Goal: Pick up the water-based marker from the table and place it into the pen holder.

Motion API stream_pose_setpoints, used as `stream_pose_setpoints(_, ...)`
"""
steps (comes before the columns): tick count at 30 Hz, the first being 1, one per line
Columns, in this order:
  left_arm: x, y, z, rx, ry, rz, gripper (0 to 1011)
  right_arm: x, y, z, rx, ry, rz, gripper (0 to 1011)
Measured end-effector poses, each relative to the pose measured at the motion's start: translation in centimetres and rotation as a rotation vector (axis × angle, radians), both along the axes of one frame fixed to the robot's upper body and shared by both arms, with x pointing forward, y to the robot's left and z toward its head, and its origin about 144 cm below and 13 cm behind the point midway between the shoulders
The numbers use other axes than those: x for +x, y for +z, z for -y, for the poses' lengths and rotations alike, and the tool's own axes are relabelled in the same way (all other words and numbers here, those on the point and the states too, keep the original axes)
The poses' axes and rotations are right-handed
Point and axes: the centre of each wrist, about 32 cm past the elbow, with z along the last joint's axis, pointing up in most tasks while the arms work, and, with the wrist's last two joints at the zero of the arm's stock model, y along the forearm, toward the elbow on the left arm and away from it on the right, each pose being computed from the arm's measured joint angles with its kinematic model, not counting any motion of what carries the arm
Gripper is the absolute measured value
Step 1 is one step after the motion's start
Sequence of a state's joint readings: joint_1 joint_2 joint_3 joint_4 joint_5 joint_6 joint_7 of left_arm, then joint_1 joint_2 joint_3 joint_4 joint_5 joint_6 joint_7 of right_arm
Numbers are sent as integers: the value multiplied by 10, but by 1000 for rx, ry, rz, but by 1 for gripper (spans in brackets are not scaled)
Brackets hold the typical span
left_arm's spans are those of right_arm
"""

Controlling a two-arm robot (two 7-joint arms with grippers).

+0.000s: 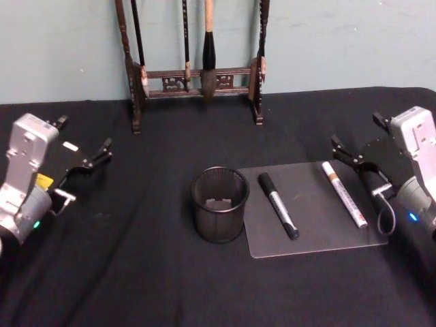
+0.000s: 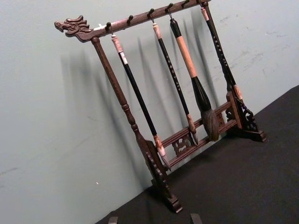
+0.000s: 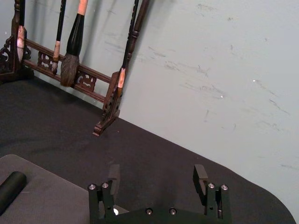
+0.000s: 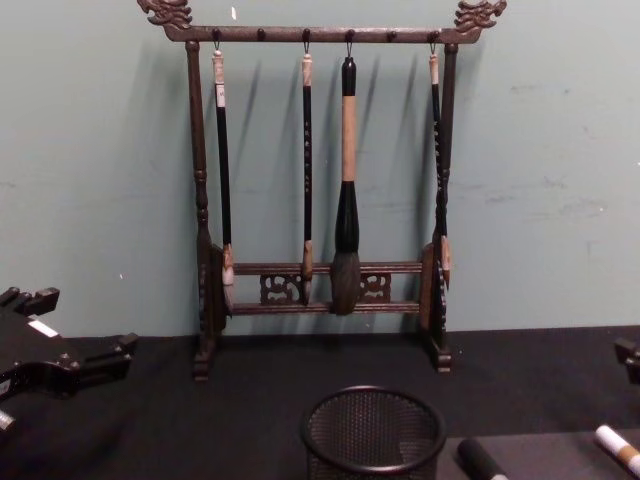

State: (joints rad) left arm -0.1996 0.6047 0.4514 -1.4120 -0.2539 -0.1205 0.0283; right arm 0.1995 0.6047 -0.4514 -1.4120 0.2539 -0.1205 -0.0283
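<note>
Head view: the pen holder (image 1: 219, 204) stands at the middle of the black bench (image 1: 136, 286). Just beside it, on its right, a grey mat (image 1: 320, 231) carries two pens: a black-capped marker (image 1: 278, 206) near the holder and a white marker (image 1: 344, 194) near the right tool (image 1: 357, 133). Which one is water-based cannot be told. Both lie with their long axes running far to near, slanting rightward. The right tool, spread, sits just beside the mat's far right corner and is judged the nearer. The left tool (image 1: 85, 134), also spread, lies well apart beyond the holder. Left wrist view: the left tool faces the brush rack (image 2: 159, 116). Right wrist view: the spread tool (image 3: 157, 177) overlooks the mat (image 3: 37, 196). Chest view: the holder (image 4: 373, 430) stands before the rack.
</note>
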Motion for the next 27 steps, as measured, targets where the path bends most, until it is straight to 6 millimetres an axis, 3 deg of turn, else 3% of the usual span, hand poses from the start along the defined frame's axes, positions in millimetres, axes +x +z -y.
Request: stream_pose_setpoints(27,0,0,0,0,0,0,1001,-1,3,1,10,9,-19,1002)
